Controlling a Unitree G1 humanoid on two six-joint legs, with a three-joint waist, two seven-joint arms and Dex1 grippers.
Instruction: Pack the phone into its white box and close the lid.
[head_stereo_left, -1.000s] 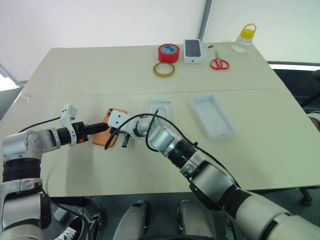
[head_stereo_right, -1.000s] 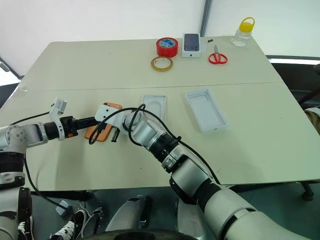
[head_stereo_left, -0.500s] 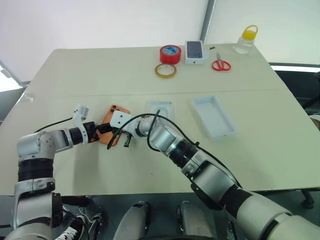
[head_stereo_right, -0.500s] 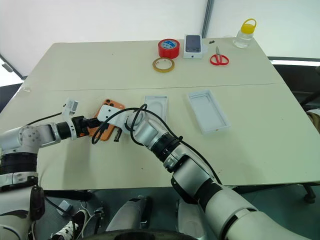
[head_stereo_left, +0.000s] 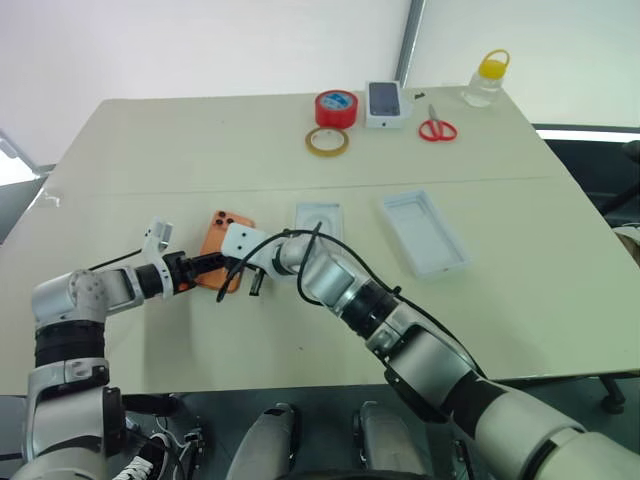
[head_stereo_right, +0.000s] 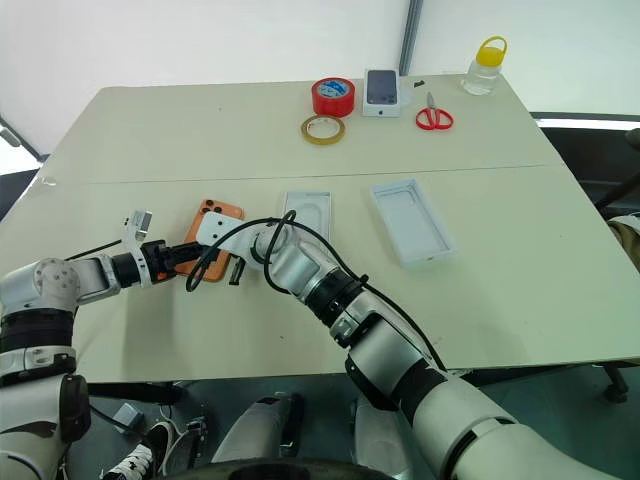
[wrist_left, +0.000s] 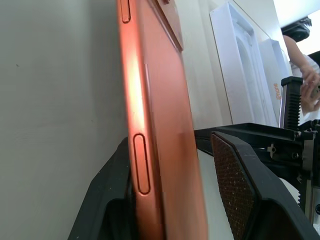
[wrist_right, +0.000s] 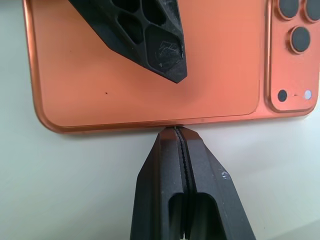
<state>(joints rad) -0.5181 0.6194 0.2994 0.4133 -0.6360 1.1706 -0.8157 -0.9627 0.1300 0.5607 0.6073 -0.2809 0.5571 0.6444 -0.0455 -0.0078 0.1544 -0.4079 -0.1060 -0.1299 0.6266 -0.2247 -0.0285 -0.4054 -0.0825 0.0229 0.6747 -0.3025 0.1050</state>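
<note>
Head views – phone: orange slab smartphone (head_stereo_right: 212, 229) with three-lens block, flat on the beige surface (head_stereo_right: 200, 130), left of the shallow white box (head_stereo_right: 306, 212).
Head views – lid: larger white tray (head_stereo_left: 427, 233), open side up, right of the box, well apart from the phone.
Left wrist view – left pincer (wrist_left: 175, 165): one finger under the phone's edge, ribbed pad (wrist_left: 232, 175) above, a gap left over the phone's back; not clamped.
Right wrist view – right pincer (wrist_right: 178, 131): fingers pressed together, tips against the phone's long edge, holding nothing.
</note>
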